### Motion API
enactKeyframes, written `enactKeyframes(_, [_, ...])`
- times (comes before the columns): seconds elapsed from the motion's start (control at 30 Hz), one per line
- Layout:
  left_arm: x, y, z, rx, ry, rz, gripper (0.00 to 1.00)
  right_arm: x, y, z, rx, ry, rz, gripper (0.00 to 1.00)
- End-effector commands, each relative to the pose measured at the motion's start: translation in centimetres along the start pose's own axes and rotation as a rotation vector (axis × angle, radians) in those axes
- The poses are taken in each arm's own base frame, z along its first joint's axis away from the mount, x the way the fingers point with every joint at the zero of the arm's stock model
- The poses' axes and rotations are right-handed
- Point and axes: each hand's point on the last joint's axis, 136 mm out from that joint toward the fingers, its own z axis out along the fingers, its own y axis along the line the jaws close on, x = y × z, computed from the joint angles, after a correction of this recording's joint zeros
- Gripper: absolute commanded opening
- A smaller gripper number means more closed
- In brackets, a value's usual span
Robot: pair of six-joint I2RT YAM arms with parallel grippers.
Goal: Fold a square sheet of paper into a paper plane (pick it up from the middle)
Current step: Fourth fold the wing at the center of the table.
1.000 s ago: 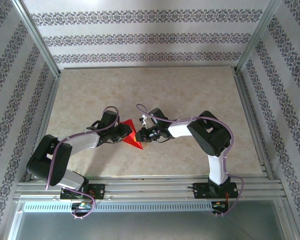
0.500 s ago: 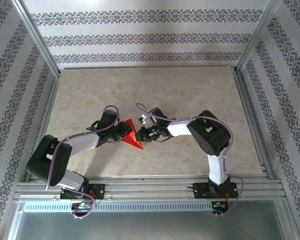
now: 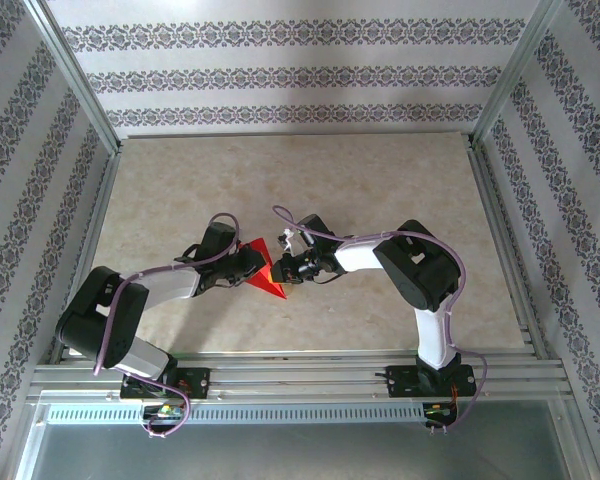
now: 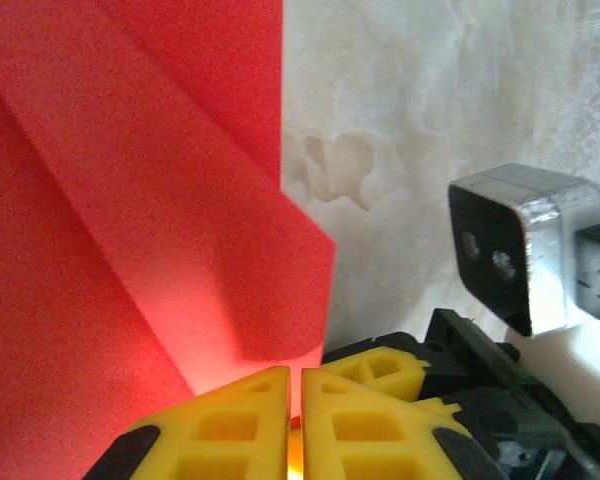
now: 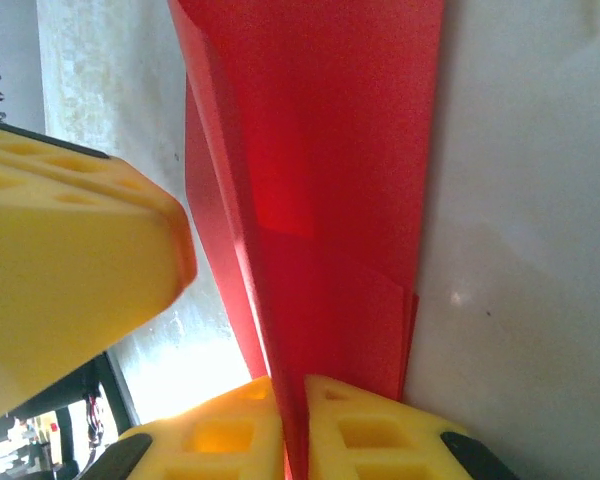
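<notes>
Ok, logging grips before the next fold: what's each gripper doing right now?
Left gripper: closed, fingers pinching the red paper.
Right gripper: closed on the red paper too.

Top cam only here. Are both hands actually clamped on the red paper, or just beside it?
Observer: Right wrist view: right hand is shut on the red paper, the sheet edge-on between its fingers.
Operator: Left one?
Observer: Left wrist view: left hand has its fingers nearly touching, a red sliver between them.
Operator: Flat or folded?
Observer: Folded; layered edges show in the right wrist view.
</notes>
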Motion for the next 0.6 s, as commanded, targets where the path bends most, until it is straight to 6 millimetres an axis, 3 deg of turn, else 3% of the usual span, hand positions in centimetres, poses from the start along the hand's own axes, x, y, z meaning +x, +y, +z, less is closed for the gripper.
enactKeyframes(0.0, [-0.28,0.64,0.23,0.013,-0.015,-0.009,0.11,2.01,-4.48,1.0,0.126,0.052,0.085,0.16])
enactKeyframes(0.3, [-0.82,-0.07,0.4,0.092,-0.032,0.016,0.11,2.13,-4.61,1.03,0.126,0.059,0.092,0.16])
enactKeyframes(0.57, [-0.77,0.84,0.93,0.074,-0.023,0.006,0.11,2.05,-4.67,1.13,0.126,0.062,0.097,0.16])
